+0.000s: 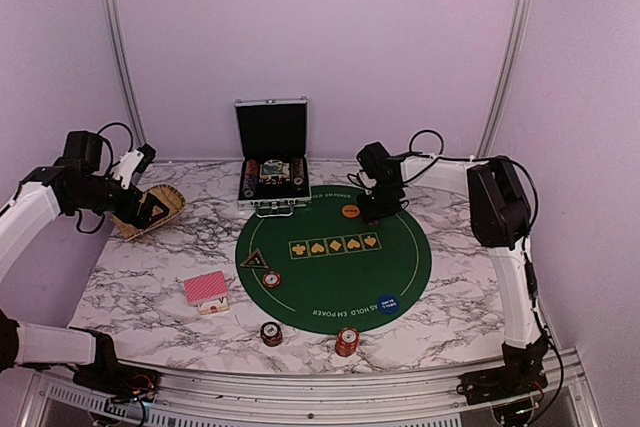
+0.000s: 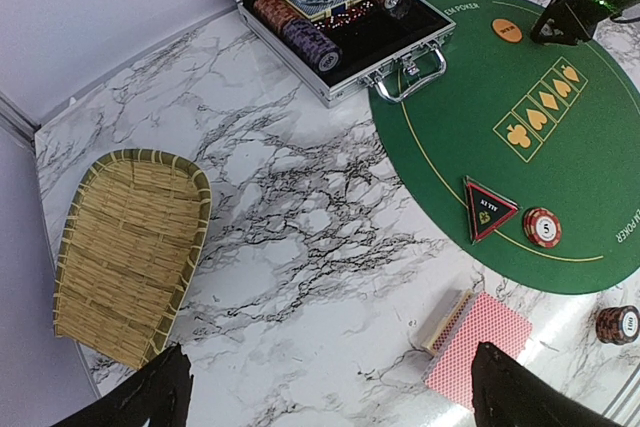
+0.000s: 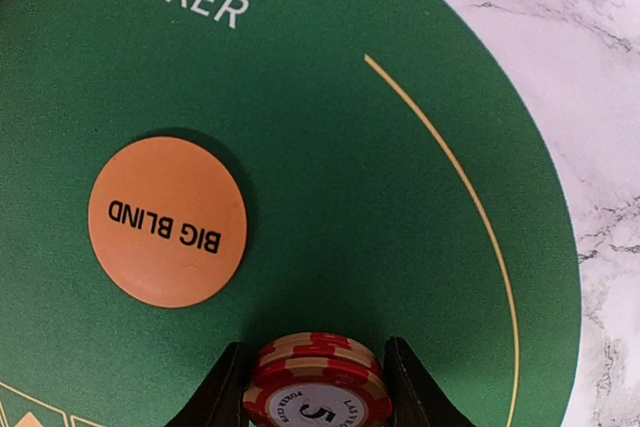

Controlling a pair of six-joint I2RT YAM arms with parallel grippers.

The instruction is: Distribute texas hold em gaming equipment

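Now my right gripper [image 3: 318, 387] pinches a short stack of red striped chips [image 3: 318, 359] between its jaws, low over the green mat [image 3: 420, 147]. The orange Big Blind disc [image 3: 167, 221] lies just beside, ahead and to the left (not touching). My left gripper [image 2: 330, 367], jaws spread wide, hangs well apart, near the woven tray [image 2: 130, 247], so the right arm is nearer.

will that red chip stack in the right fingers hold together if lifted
The red chip stack shows several separate striped layers, so it could shear or spill if squeezed unevenly. The right end effector flanks it on both sides, which probably steadies it. Being flat, a dropped chip would likely stay put on the green mat.
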